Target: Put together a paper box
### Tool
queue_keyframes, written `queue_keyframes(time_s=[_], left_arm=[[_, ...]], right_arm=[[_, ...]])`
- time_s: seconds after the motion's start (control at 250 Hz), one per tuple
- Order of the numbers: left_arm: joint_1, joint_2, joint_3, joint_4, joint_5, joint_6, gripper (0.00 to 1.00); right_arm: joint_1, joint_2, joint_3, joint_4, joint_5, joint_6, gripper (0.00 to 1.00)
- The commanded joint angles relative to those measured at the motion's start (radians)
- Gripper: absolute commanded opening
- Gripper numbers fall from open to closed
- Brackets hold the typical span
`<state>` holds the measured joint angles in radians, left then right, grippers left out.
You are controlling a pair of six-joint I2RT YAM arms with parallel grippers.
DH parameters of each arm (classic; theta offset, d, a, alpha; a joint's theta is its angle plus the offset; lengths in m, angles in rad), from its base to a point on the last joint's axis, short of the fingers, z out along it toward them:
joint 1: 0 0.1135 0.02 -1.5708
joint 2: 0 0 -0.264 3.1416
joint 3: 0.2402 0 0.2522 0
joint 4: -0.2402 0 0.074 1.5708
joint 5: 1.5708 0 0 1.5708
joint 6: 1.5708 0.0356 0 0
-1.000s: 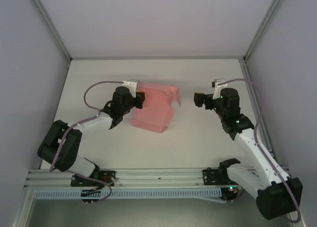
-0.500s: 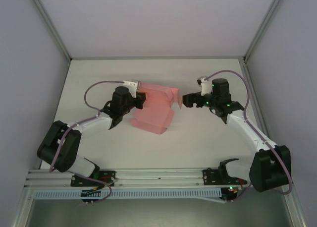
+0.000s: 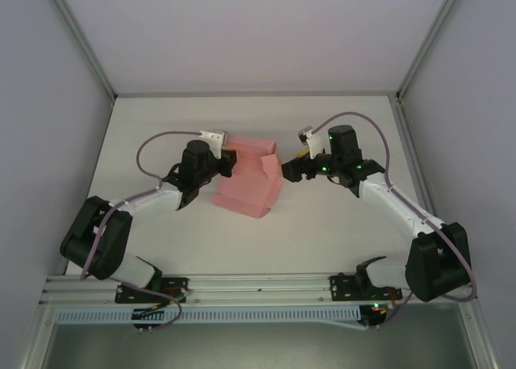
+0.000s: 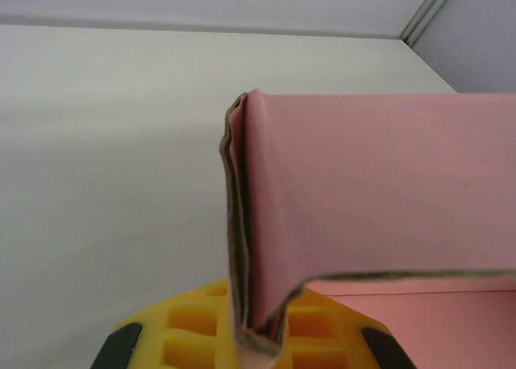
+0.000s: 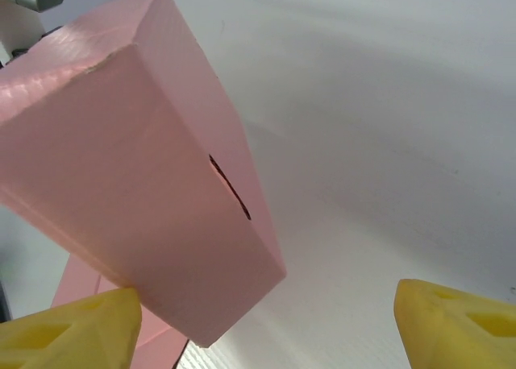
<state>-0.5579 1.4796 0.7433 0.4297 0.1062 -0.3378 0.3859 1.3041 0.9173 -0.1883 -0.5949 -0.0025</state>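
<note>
A partly formed pink paper box [image 3: 250, 182] sits near the middle of a white tabletop [image 3: 339, 240], between two robot arms. The left pincer [image 3: 228, 161] is pressed together on the box's left edge. From the left wrist, a doubled fold of pink card is nipped between its yellow pads [image 4: 193, 329], apparently to anchor the box so it cannot slide while the other arm works.

The right pincer [image 3: 288, 170] is at the box's right end with its jaws spread. Its yellow fingertips [image 5: 68, 329] sit on either side of the box's near corner and grip nothing. That end shows a pink panel with a short dark slit, perhaps where a tab locks. I would judge the right arm is lining up to fold or press this end.

Purple cables [image 3: 153, 143] loop from the wrists, and a metal rail [image 3: 242, 288] runs along the near edge. The likeliest hindrance is the thin card itself, which could buckle under a push.
</note>
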Motion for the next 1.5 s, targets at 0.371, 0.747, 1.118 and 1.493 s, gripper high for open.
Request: queue_keyframes(time_s=[0.371,0.747,1.118,1.493], left_arm=[[-0.015,-0.007,0.022,0.014,0.036,-0.012,0.0],[-0.015,0.034,0.06,-0.067,-0.084,-0.02,0.0],[-0.014,0.028,0.051,-0.052,-0.065,-0.015,0.0],[-0.025,0.033,0.06,-0.045,-0.053,-0.035,0.0]], right_arm=[[0.121,0.127,0.091,0.086,0.176,0.019,0.67],[0.123,0.045,0.092,-0.073,0.18,0.017,0.71],[0.123,0.08,0.144,-0.088,0.106,0.002,0.62],[0.189,0.163,0.143,0.04,0.34,0.074,0.47]])
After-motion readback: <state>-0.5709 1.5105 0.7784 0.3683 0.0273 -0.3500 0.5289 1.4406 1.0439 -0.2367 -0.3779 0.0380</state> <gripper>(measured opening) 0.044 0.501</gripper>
